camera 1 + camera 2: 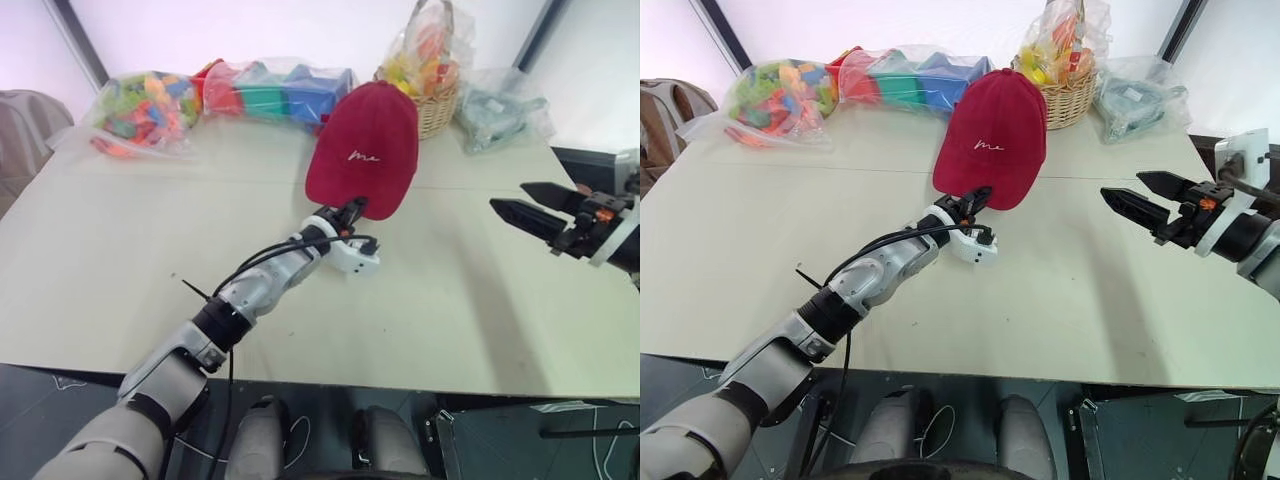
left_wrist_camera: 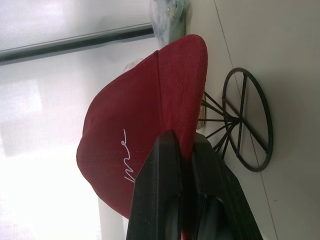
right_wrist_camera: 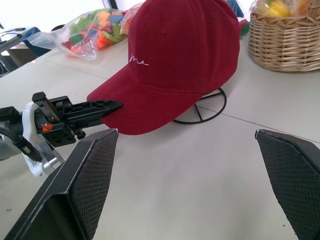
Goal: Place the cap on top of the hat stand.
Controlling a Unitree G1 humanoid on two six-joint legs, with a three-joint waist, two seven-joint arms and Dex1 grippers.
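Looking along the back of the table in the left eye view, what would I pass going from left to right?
Bag of mixed colourful toy pieces → bag of big foam blocks → wicker basket of bright toys → clear bag with pale green contents.

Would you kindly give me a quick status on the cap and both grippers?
Left gripper shut on the cap brim. Right gripper open, off to the side. Cap over the hat stand, not released. Nothing in the way.
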